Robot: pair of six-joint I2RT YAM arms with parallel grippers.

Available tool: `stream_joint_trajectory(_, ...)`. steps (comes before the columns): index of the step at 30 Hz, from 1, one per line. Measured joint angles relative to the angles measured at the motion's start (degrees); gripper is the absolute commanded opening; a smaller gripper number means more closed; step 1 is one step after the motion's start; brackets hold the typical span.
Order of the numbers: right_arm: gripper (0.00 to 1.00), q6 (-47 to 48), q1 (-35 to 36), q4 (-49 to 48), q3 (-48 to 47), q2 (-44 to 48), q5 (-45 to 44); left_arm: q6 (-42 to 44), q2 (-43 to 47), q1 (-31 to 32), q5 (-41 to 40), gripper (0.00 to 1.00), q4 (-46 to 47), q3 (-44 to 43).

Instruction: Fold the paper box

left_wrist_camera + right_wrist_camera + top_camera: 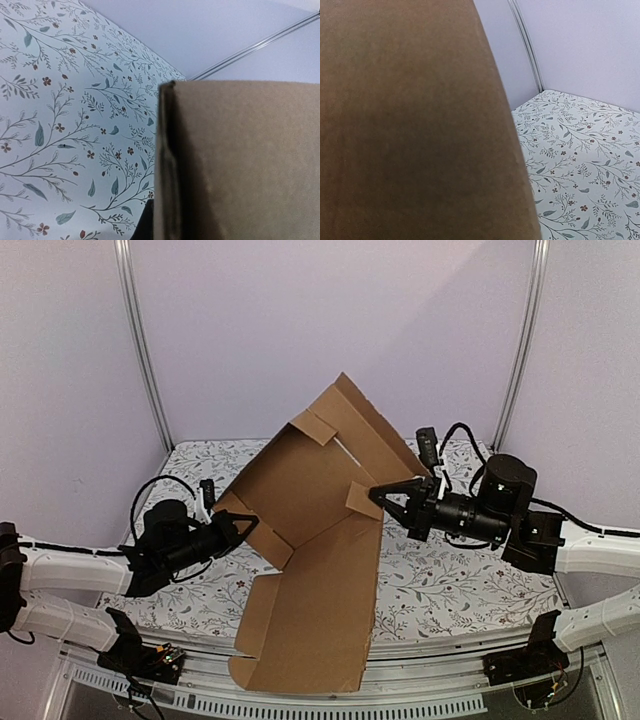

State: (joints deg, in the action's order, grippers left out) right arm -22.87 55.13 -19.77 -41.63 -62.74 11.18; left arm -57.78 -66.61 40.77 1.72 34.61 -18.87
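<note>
The paper box (320,580) runs lengthwise from 6 o'clock at the near edge of the floral-patterned table (450,590) up toward 1 o'clock, its far panel tilted up off the surface. It is plain brown cardboard, half folded, with flaps and tabs standing out and no writing. At 9 o'clock the left gripper (243,524) grasps its side flap. At 3 o'clock the right gripper (383,497) meets a small tab; I cannot tell its grip.

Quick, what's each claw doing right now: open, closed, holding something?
Left claw: closed on the paper box's left edge.
Right claw: looks closed on the paper box's small flap.
</note>
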Motion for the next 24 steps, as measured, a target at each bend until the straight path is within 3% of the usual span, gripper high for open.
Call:
stream_joint_trajectory(12, 0.00, 1.4, 1.0, 10.7, 0.0, 0.2, -5.1, 4.9, 1.1, -0.5, -1.3, 0.00, -7.7, -3.0)
stream_joint_trajectory(24, 0.18, 4.3, 1.2, 21.1, -1.4, 6.4, -8.2, 8.1, 1.7, -0.7, -1.5, 0.00, -9.3, -4.2)
